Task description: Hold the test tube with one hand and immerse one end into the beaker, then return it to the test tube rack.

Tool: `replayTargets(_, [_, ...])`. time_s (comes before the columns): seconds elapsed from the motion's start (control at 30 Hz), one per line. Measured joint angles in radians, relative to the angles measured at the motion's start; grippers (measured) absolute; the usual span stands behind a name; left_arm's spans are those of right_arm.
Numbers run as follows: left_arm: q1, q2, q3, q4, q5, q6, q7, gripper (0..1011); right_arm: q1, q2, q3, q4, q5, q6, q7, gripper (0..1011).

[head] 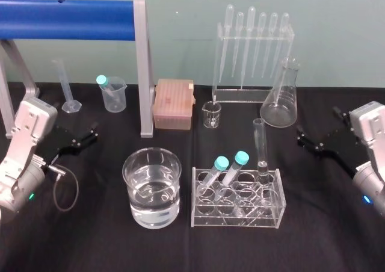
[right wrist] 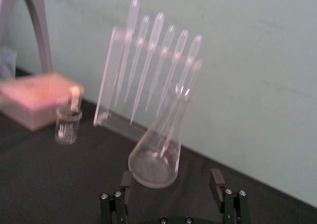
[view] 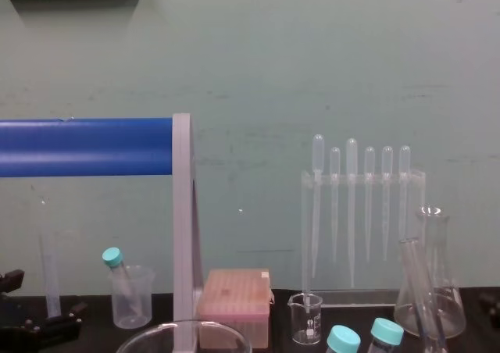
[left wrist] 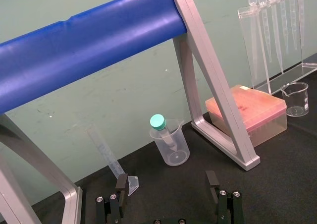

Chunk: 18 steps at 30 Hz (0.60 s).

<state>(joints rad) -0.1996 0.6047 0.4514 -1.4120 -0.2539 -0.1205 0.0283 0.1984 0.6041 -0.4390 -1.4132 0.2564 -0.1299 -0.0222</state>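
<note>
The test tube [head: 260,141] stood upright in the far right corner of the clear test tube rack [head: 237,219], near the middle of the black surface [head: 90,242]. Two teal-capped tubes [head: 229,167] leaned side by side in the same rack, to the left of it. The beaker [head: 152,188], a single wide glass holding clear liquid, sat just left of the rack and apart from it. Farther back, six pipettes [head: 251,40] hung in one clear stand, with one conical flask [head: 281,97] in front of it on the right and one small spouted beaker [head: 212,114] on the left. One pink box [head: 174,103] lay beside a grey frame leg. Left of that leg, one plastic cup [head: 114,94] held a third teal-capped tube, and one graduated cylinder [head: 66,88] stood further left. The left gripper [left wrist: 166,182] hovered over the surface at the left edge, fingers spread and holding nothing. The right gripper [right wrist: 171,178] hovered at the right edge, likewise spread and empty, facing the flask.
</note>
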Motion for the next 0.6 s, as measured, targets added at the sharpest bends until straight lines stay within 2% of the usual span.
replayTargets(0.13, [0.000, 0.000, 0.000, 0.000, 0.000, 0.000, 0.000, 1000, -0.009, -0.001, 0.040, -0.025, 0.041, -0.034, 0.029, 1000])
replayTargets(0.23, [0.000, 0.000, 0.000, 0.000, 0.000, 0.000, 0.000, 1000, -0.017, -0.001, 0.077, -0.055, 0.100, -0.063, 0.072, 1000])
replayTargets(0.27, [0.000, 0.000, 0.000, 0.000, 0.000, 0.000, 0.000, 1000, -0.022, -0.001, 0.095, -0.074, 0.137, -0.078, 0.105, 1000])
replayTargets(0.3, [0.000, 0.000, 0.000, 0.000, 0.000, 0.000, 0.000, 1000, -0.022, -0.001, 0.095, -0.074, 0.137, -0.078, 0.105, 1000])
replayTargets(0.37, [0.000, 0.000, 0.000, 0.000, 0.000, 0.000, 0.000, 1000, -0.030, 0.002, 0.128, -0.113, 0.220, -0.103, 0.183, 1000])
replayTargets(0.43, [0.000, 0.000, 0.000, 0.000, 0.000, 0.000, 0.000, 1000, -0.033, 0.003, 0.139, -0.130, 0.259, -0.113, 0.224, 1000])
replayTargets(0.47, [0.000, 0.000, 0.000, 0.000, 0.000, 0.000, 0.000, 1000, -0.035, 0.006, 0.150, -0.145, 0.306, -0.124, 0.278, 1000])
replayTargets(0.5, [0.000, 0.000, 0.000, 0.000, 0.000, 0.000, 0.000, 1000, -0.035, 0.006, 0.150, -0.145, 0.306, -0.124, 0.278, 1000])
replayTargets(0.53, [0.000, 0.000, 0.000, 0.000, 0.000, 0.000, 0.000, 1000, -0.035, 0.009, 0.159, -0.160, 0.349, -0.134, 0.333, 1000])
replayTargets(0.6, [0.000, 0.000, 0.000, 0.000, 0.000, 0.000, 0.000, 1000, -0.034, 0.012, 0.164, -0.175, 0.399, -0.142, 0.413, 1000])
